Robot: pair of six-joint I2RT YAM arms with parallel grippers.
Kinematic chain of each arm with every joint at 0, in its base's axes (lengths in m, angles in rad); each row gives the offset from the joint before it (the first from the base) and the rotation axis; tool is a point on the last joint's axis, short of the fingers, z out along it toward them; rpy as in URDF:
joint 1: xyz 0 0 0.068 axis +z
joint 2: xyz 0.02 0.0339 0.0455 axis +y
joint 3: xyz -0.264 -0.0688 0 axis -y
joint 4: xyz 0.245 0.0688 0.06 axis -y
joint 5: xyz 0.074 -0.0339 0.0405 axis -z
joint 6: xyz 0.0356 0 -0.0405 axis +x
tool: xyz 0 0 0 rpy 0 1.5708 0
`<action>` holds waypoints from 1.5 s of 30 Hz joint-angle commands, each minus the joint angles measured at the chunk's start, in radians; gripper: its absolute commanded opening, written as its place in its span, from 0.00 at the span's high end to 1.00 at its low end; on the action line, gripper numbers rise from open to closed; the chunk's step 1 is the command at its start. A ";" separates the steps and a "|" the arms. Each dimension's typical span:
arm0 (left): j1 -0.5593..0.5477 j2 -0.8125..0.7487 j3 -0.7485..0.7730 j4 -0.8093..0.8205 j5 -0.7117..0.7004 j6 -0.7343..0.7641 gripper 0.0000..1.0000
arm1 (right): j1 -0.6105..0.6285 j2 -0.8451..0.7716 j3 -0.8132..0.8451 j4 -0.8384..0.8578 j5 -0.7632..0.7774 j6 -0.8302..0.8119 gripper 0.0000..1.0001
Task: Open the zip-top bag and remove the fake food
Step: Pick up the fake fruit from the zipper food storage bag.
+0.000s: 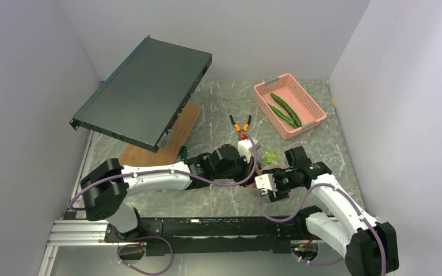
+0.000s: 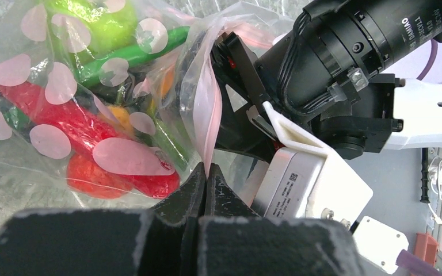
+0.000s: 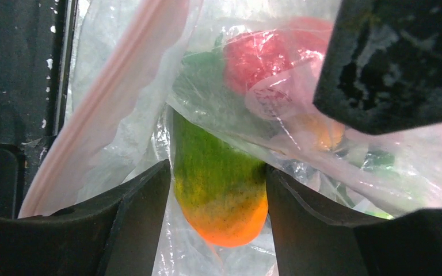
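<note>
Tight bag mouth
The mango [image 3: 220,221] fills the gap between the spread fingers of the right gripper [image 3: 218,178]; zip-top bag [image 3: 121,98] film crowds ahead, the left gripper [image 2: 205,171] pinched together just beside.

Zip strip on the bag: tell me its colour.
The zip strip is pale pink, clearest in the right wrist view.

A robot lab test cell: plain pale walls [image 1: 265,34] box in a marble-patterned surface [image 1: 218,103] on the left, right and far sides. Two white arms, left [image 1: 149,178] and right [image 1: 339,201], are bolted to an aluminium rail [image 1: 75,233] at the near edge, trailing purple cables [image 1: 149,256]. Mismatched props lie about: a dark rack unit [image 1: 144,95] propped on a wooden board [image 1: 178,123], pliers [image 1: 240,123], and a pink basket [image 1: 316,112] of fake cucumbers [image 1: 285,109].
</note>
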 commanded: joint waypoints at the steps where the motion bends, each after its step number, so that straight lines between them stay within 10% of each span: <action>1: -0.004 0.013 -0.017 0.048 0.022 -0.014 1.00 | 0.002 0.025 -0.023 0.055 0.043 -0.007 0.35; 13: -0.003 0.036 -0.035 0.048 0.018 -0.012 1.00 | 0.002 0.079 -0.053 0.126 0.077 0.015 0.30; 28: -0.003 -0.026 -0.014 -0.084 -0.058 0.056 1.00 | 0.000 -0.031 0.159 -0.217 -0.064 -0.020 0.82; 45: -0.009 -0.120 0.069 -0.278 -0.125 0.163 1.00 | 0.000 -0.052 0.197 -0.267 -0.097 -0.039 0.91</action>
